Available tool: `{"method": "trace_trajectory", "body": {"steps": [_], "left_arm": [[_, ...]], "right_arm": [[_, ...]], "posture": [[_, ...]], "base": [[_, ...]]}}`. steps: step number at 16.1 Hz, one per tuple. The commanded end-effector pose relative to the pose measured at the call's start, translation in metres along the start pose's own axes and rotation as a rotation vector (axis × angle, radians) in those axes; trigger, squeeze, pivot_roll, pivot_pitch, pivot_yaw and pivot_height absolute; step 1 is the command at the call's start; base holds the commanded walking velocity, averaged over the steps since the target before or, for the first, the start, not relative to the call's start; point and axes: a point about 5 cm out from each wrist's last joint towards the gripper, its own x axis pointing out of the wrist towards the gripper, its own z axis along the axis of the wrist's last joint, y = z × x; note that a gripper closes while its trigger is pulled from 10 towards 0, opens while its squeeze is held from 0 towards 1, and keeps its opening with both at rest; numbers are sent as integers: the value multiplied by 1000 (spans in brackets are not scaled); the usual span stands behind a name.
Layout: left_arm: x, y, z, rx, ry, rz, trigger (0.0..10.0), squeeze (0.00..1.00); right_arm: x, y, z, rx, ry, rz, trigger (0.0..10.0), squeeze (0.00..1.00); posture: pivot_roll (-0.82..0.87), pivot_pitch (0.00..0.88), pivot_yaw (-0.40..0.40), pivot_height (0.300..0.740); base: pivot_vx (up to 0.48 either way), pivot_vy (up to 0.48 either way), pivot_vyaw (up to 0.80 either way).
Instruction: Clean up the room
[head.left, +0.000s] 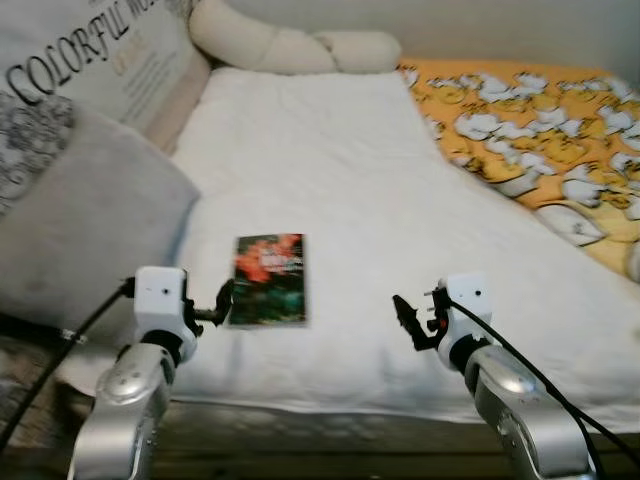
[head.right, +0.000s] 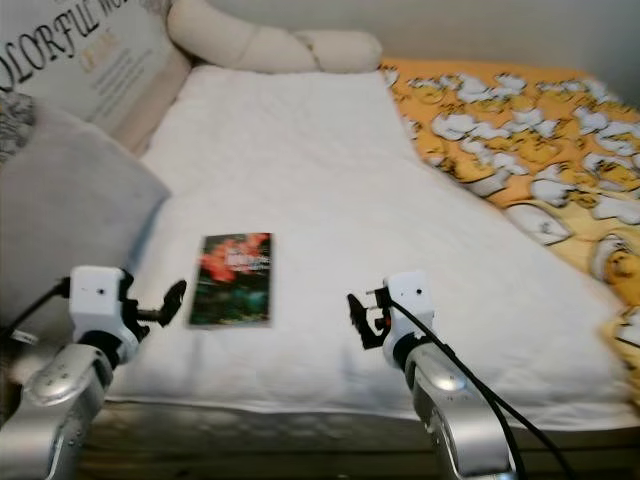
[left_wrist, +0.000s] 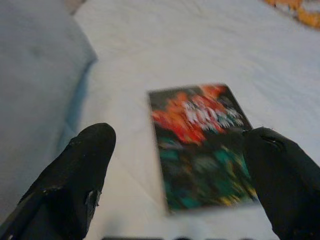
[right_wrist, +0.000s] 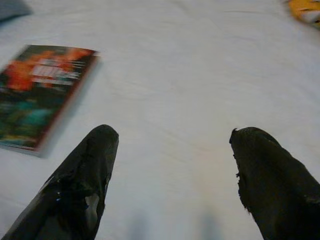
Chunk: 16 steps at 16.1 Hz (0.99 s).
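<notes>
Book: thin rectangular paperback with a dark cover of red and green print (head.left: 269, 279); lies flat, face up, on the near part of the bed, close to the front edge. Likely the stray item to clear away.
Left gripper: (head.left: 224, 300) hovers just at the book's near left corner; black fingers spread wide. In the left wrist view, book (left_wrist: 202, 145) sits between the two fingertips (left_wrist: 85, 165), but not lined up for a grasp, none made yet.
Right gripper: (head.left: 405, 318) held well above bare sheet, well apart from the book on its left; fingers wide, holding nothing. Probably parked clear of the working arm.
Grasp note: book flat on soft cloth, no edge raised; probably needs a finger worked under one side or a slide toward the bed edge.
Surface: white quilted cotton sheet (head.left: 330, 170), slightly creased, soft.
Right of sheet: orange blanket with a white and yellow duck pattern (head.left: 540, 120).
Left of sheet: plain grey square cushion (head.left: 80, 230), beside a white printed pillow with black lettering (head.left: 90, 50).
Head end: long cream knotted bolster (head.left: 290, 45) against a pale wall.
</notes>
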Motion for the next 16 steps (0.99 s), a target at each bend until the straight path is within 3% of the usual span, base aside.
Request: {"method": "trace_trajectory", "body": {"steps": [1,6,11,12,14,16], "left_arm": [[1,-2,7,13,-12,5,10000,1000],[0,-6,2,28,19,11,10000,1000],[2,-7,3,38,18,4,10000,1000],[3,-8,4,45,19,-4,10000,1000],[4,-8,8,60,9,-6,10000,1000],[5,-6,8,65,11,-1,10000,1000]], "right_arm": [[1,-4,-2,-21,6,-31,10000,0],[7,-8,1,-26,-5,-65,10000,0],[9,-2,2,-16,-7,-56,10000,0],[10,-4,2,-13,-8,-59,10000,106],[11,-5,2,-13,-10,-56,10000,471],[12,-2,2,-11,-12,-47,10000,1000]], "posture": [[-77,0,-28,740],[-74,0,-19,740],[-89,0,-13,740],[-74,0,-19,740],[-74,0,-20,740],[-74,0,-19,740]], "base": [[0,-480,0],[0,-480,0],[0,-480,0],[0,-480,0],[0,-480,0],[0,-480,0]]}}
